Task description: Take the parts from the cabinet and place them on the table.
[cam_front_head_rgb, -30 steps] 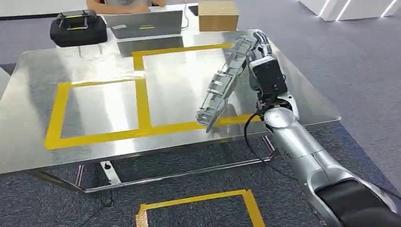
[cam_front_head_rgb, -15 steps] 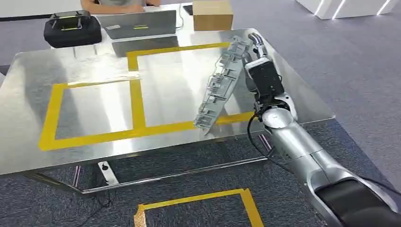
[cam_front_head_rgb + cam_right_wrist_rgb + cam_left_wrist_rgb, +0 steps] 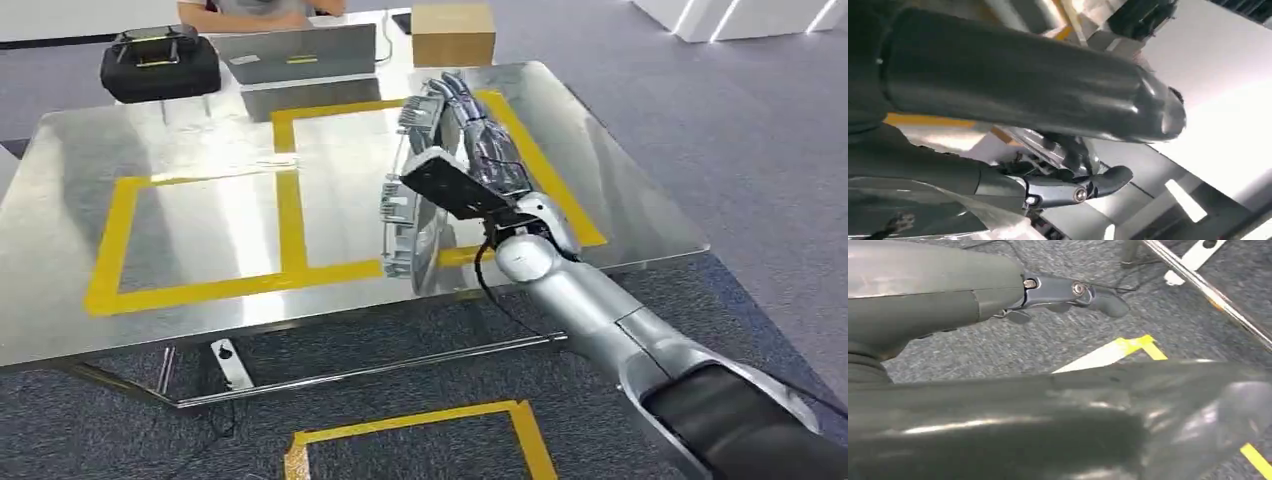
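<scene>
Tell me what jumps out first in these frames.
The right hand holds a long, pale, ribbed plastic part, tilted on edge over the near right side of the shiny metal table. Yellow tape rectangles mark the tabletop. At the far edge sit a black case and a cardboard box.

The table (image 3: pixel 200 140) top is polished metal, mirror-glossy, with matt yellow tape (image 3: pixel 290 215) stuck on it. Beyond its far edge sits a matt cardboard box (image 3: pixel 453 34). The floor under it is rough grey carpet (image 3: pixel 760 150). The right arm (image 3: pixel 600 310) is smooth satin silver metal.
</scene>
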Controlling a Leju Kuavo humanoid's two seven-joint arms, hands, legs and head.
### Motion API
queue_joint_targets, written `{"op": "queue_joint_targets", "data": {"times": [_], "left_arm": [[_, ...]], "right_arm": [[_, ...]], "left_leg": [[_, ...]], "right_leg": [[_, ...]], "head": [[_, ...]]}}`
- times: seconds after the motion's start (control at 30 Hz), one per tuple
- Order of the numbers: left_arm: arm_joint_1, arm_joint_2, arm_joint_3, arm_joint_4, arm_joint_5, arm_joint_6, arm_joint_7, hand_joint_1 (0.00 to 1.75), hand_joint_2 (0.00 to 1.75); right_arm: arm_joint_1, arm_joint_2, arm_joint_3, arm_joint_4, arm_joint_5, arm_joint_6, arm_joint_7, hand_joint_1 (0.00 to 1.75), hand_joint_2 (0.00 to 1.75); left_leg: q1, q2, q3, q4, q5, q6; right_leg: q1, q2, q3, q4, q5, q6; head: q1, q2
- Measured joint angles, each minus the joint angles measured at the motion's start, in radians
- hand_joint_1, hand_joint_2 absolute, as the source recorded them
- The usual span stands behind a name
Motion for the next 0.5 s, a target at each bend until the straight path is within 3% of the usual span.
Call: {"op": "queue_joint_targets", "data": {"times": [0.07,0.1,0.13,0.2,0.23,0.27,0.3,0.37,0.4,0.43,0.5], "left_arm": [[-0.006,-0.002,-0.002,0.0,0.0,0.0,0.001,0.0,0.0],[-0.007,-0.003,-0.003,0.0,0.0,0.0,0.001,0.0,0.0],[-0.008,-0.003,-0.004,0.0,0.0,0.0,0.001,0.0,0.0],[-0.009,-0.003,-0.005,0.0,0.0,0.0,0.001,0.0,0.0],[-0.008,-0.003,-0.005,0.0,0.0,0.0,0.001,0.0,0.0],[-0.008,-0.003,-0.005,0.0,0.0,0.0,0.001,0.0,0.0],[-0.008,-0.003,-0.005,0.0,0.0,0.0,0.001,0.0,0.0],[-0.008,-0.003,-0.005,0.0,0.0,0.0,0.001,0.0,0.0],[-0.008,-0.003,-0.005,0.0,0.0,0.0,0.001,0.0,0.0],[-0.01,-0.003,-0.005,0.0,0.0,0.0,0.001,0.0,0.0],[-0.01,-0.004,-0.006,0.001,0.0,-0.002,0.001,0.0,0.0]], "right_arm": [[-0.011,0.001,0.011,0.001,0.011,0.002,0.019,0.0,0.0],[-0.014,0.002,0.016,0.002,0.018,0.002,0.023,0.0,0.0],[-0.014,0.004,0.02,0.002,0.028,0.001,0.029,0.0,0.0],[-0.012,0.004,0.027,0.004,0.039,-0.001,0.031,0.0,0.0],[-0.01,0.005,0.029,0.004,0.043,-0.004,0.031,0.0,0.0],[-0.009,0.005,0.031,0.004,0.045,-0.007,0.031,0.0,0.0],[-0.009,0.005,0.031,0.005,0.047,-0.009,0.031,0.0,0.0],[-0.01,0.005,0.031,0.005,0.047,-0.011,0.031,0.0,0.0],[-0.009,0.005,0.031,0.005,0.047,-0.013,0.03,0.0,0.0],[-0.009,0.005,0.031,0.005,0.047,-0.016,0.029,0.0,0.0],[-0.008,0.004,0.028,0.004,0.042,-0.031,0.018,0.0,0.0]], "left_leg": [[0.005,0.0,-0.002,0.003,-0.005,-0.011],[0.006,0.002,-0.009,0.025,-0.025,-0.015],[0.006,0.002,-0.032,0.081,-0.061,-0.018],[0.006,0.002,-0.108,0.249,-0.137,-0.021],[0.006,0.002,-0.137,0.311,-0.156,-0.02],[0.006,0.002,-0.145,0.326,-0.148,-0.018],[0.005,0.002,-0.131,0.295,-0.117,-0.013],[0.0,0.002,-0.056,0.131,-0.024,0.002],[-0.005,0.002,-0.02,0.052,0.008,0.014],[-0.008,0.004,-0.005,0.024,-0.005,0.018],[-0.009,0.004,-0.008,0.013,-0.009,0.016]], "right_leg": [[-0.003,0.0,0.001,-0.004,0.006,-0.017],[-0.004,-0.002,0.001,-0.005,0.008,-0.022],[-0.004,-0.002,0.0,-0.005,0.008,-0.027],[-0.001,-0.001,-0.002,-0.004,0.008,-0.029],[0.001,-0.001,-0.002,-0.004,0.008,-0.03],[0.003,-0.001,-0.001,-0.004,0.007,-0.031],[0.005,-0.001,0.001,-0.004,0.006,-0.032],[0.009,-0.001,0.005,-0.004,0.005,-0.031],[0.008,-0.001,0.005,-0.004,0.005,-0.031],[0.018,0.001,0.002,-0.001,0.002,-0.026],[0.014,0.001,-0.006,-0.001,0.005,-0.017]], "head": [[0.001,0.0],[-0.002,0.0],[-0.003,0.0],[-0.003,0.0],[-0.003,0.0],[-0.003,0.0],[-0.003,0.0],[-0.003,0.0],[-0.003,0.0],[-0.003,0.0],[0.0,0.0]]}}
